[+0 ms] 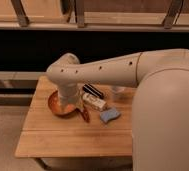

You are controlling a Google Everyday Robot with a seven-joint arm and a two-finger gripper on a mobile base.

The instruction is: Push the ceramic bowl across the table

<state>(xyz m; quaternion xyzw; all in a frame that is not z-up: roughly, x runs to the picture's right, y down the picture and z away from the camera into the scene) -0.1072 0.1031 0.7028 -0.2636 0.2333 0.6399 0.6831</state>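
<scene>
The ceramic bowl (56,103) is a round shallow orange-brown glossy bowl on the left middle of the light wooden plank-top table (73,137). My white arm reaches in from the right and bends down over the bowl, hiding its right part. My gripper (68,102) is at the end of the forearm, well above the bowl, mostly hidden by the arm's own wrist.
Next to the bowl on the right lie a thin red item (84,114), a white box (95,102), a dark flat item (93,91), a blue sponge (109,115) and a small clear cup (117,92). Dark shelving stands behind the table.
</scene>
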